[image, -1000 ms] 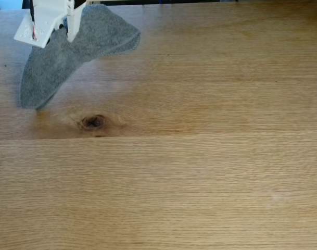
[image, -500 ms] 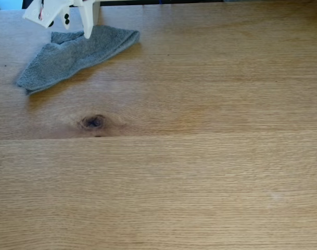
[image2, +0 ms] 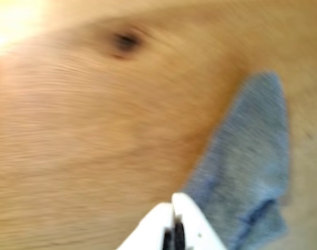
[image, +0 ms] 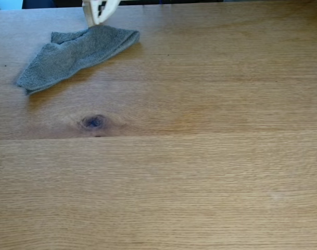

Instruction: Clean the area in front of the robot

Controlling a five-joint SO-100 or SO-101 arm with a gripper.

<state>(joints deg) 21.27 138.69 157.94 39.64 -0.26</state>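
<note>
In the wrist view the pincer (image2: 174,208) sits at the bottom edge, its two white tips pressed together with nothing between them, so it is closed and empty. Just to its right and slightly beyond lies the cloth (image2: 246,172), a grey wedge flat on the table (image2: 96,156). The cloth touches no part of the pincer here, which suggests it has been let go and left where it dropped, folded loosely over itself. Farther out from the pincer, up and to the left, is the dark knot (image2: 126,40) in the wood, well apart from the cloth.

The fixed view looks across the table (image: 200,172) toward the robot, so what is nearest there is bare plank. The knot (image: 93,122) comes next, then the cloth (image: 75,52), with the pincer (image: 93,22) at the far edge just above the cloth's upper fold.

The wrist view is smeared, so it gives the pincer's closed tips and the gap to the cloth but little texture. The fixed view is sharp: it shows the cloth's crumpled outline, one corner toward the left, and the broad plank area in front of the robot, which looks free of debris. Judged from that, the wiping seems largely done, the cloth parked at the robot's side of the table.
</note>
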